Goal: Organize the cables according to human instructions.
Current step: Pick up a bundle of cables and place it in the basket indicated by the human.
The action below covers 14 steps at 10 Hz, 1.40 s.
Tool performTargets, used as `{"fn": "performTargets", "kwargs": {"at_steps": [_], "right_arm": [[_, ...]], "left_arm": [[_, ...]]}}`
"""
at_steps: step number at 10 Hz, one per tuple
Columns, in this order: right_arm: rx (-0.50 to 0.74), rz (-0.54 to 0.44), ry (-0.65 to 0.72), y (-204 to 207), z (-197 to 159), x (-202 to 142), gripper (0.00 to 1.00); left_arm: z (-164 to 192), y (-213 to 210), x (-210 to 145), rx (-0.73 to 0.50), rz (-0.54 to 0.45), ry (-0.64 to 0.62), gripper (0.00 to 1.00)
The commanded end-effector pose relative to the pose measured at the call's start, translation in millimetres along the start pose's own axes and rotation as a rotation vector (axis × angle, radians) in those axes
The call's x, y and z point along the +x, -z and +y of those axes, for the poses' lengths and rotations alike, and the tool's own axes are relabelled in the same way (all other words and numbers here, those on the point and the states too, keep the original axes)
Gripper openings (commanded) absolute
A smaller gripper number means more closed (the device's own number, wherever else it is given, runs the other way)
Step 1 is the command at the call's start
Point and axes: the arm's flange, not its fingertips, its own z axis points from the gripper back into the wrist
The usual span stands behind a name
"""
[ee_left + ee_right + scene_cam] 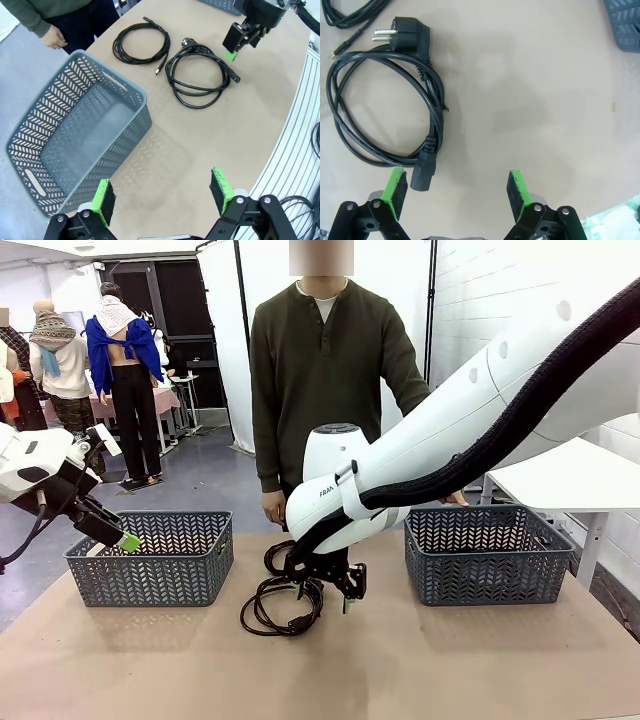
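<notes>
Two cables lie on the brown table in front of the person. The nearer one is a coiled black power cord (292, 624) (231, 74) (437, 115) with a two-pin plug (405, 32). A thinner black coil (272, 558) (118, 46) lies just beyond it. My right gripper (325, 595) (457, 192) hangs low over the table beside the power cord, open, its left fingertip (397, 185) close to the cord's connector end (422, 172) and bare table between its fingers. My left gripper (125, 540) (162, 195) is open and holds nothing, raised near the left basket's near corner.
A grey plastic basket (150, 575) (127, 90) stands at the left and another (485, 570) at the right. The person stands at the far edge, one hand (275, 508) hanging and the other behind the right basket. Bare table lies in front of the cables.
</notes>
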Motion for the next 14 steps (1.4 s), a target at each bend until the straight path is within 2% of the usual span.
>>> {"fn": "performTargets", "kwargs": {"at_steps": [1,4,9,14], "right_arm": [[0.003,0.014,0.014,8,13,9,1.0],[-0.019,-0.011,0.027,21,17,13,1.0],[-0.069,-0.054,-0.03,39,17,14,1.0],[-0.1,-0.054,-0.02,53,24,22,1.0]], "left_arm": [[2,0,-1,-0.009,-0.011,-0.004,1.0],[2,0,-1,-0.009,-0.011,-0.004,1.0],[2,0,-1,-0.009,-0.011,-0.004,1.0],[2,0,-1,-0.009,-0.011,-0.004,1.0]]}}
